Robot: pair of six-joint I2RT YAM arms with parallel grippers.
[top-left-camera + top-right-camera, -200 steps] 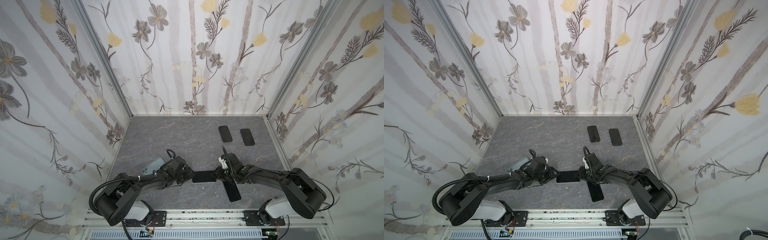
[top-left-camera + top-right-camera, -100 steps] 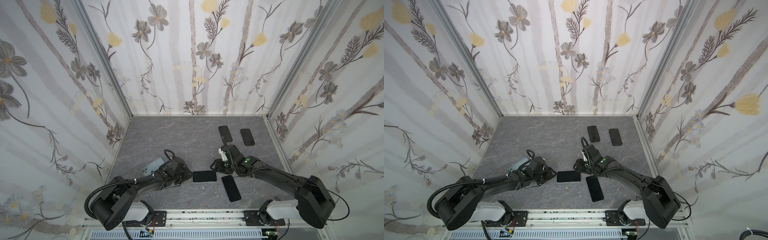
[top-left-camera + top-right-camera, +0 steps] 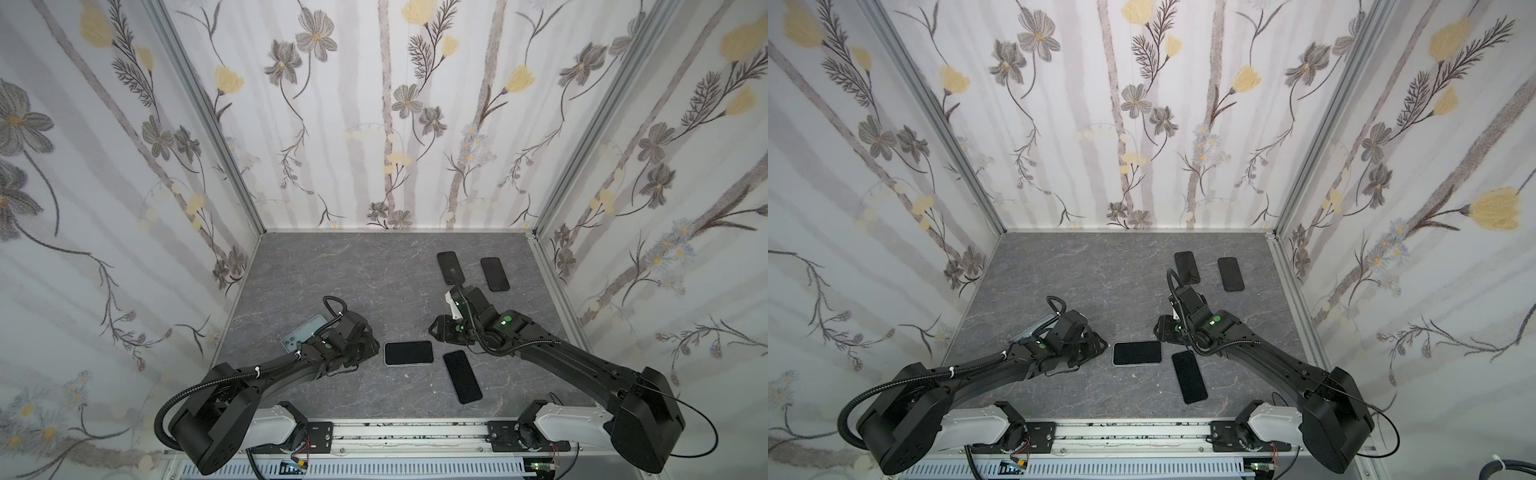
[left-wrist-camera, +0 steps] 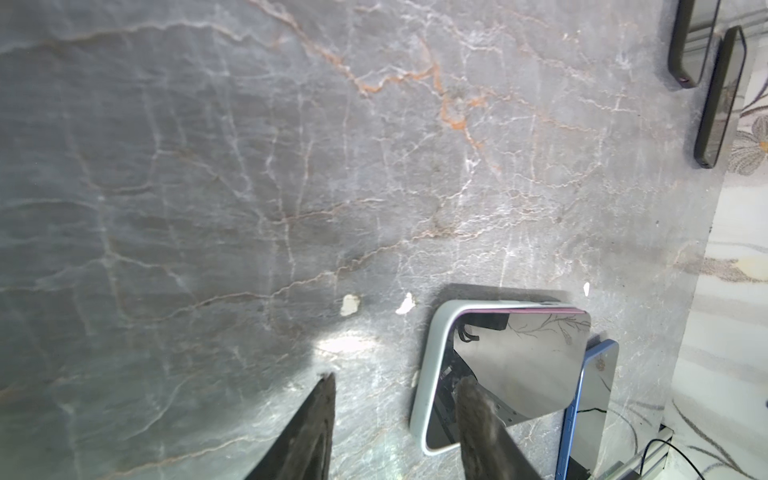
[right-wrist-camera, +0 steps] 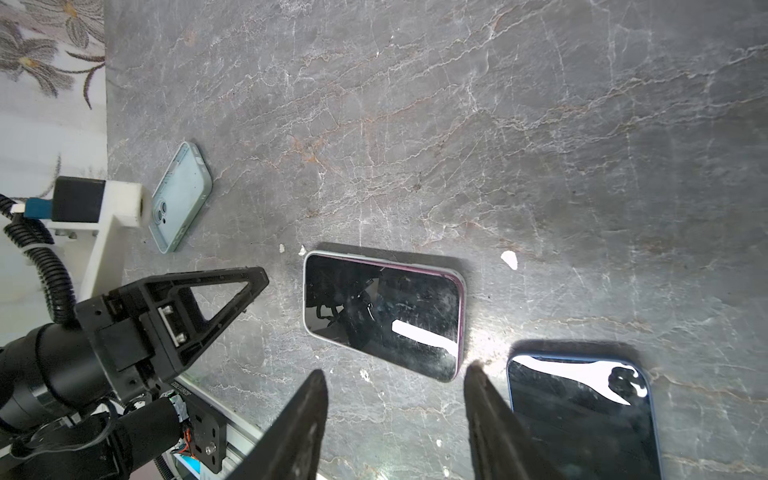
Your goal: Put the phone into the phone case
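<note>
1. The phone (image 3: 408,353) lies face up, dark glass showing, set crosswise near the front middle of the grey marbled table (image 3: 353,282). You can see it in both top views.
2. It sits inside a pale phone case (image 4: 430,374), whose rim frames the glass. A thin pink edge of the phone shows along one long side and round one short end. You cannot tell whether that side is pressed fully home.
3. Your left gripper (image 3: 372,349) is just beside the phone's left short end, with its fingers (image 4: 320,419) parted midway and nothing between them. The right wrist view shows bare table between that gripper and the case.
4. Your right gripper (image 3: 435,330) hangs behind the phone's right end. Its fingers (image 5: 303,419) are parted and empty, clear of the glass.
5. A blue-edged phone (image 3: 462,376) lies angled just beside the cased phone's front right corner. A narrow strip of table separates them.
6. A pale green spare case (image 5: 180,197) lies near the left wall, partly hidden under your left arm in both top views.
7. Two dark phones (image 3: 449,267) (image 3: 494,273) lie side by side at the back right, well apart from the work.
8. Behind the phone you have bare table right up to the back wall. In front, only a band of table runs to the front rail (image 3: 407,432).
</note>
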